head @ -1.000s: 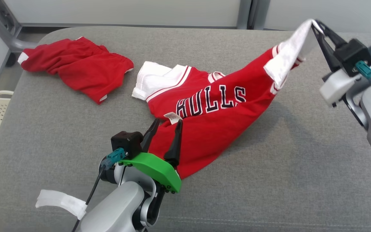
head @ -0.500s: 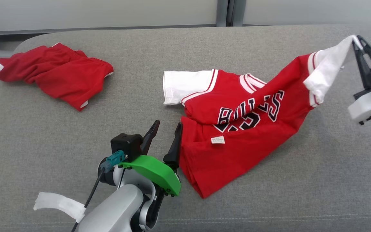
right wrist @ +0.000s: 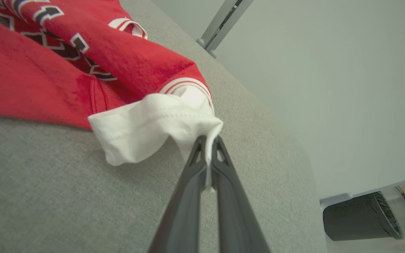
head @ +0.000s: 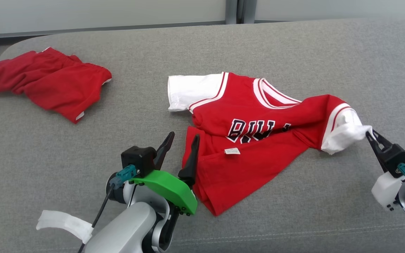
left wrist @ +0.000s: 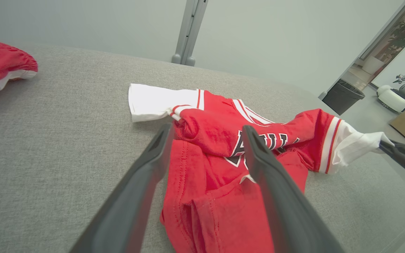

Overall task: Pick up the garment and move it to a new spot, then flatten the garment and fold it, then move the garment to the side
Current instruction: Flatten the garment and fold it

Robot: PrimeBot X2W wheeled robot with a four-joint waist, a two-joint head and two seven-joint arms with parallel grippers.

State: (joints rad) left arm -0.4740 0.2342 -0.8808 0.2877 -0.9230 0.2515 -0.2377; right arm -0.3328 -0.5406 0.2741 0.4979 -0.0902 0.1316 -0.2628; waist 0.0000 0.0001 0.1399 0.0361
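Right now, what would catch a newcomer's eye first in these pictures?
The red and white jersey lies rumpled in the middle of the grey cushion, one white sleeve pinched in the shut right gripper at the right. The open left gripper points at its near edge, and red shorts lie at the far left.

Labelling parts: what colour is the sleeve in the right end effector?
White sleeve, clearest in the right wrist view.
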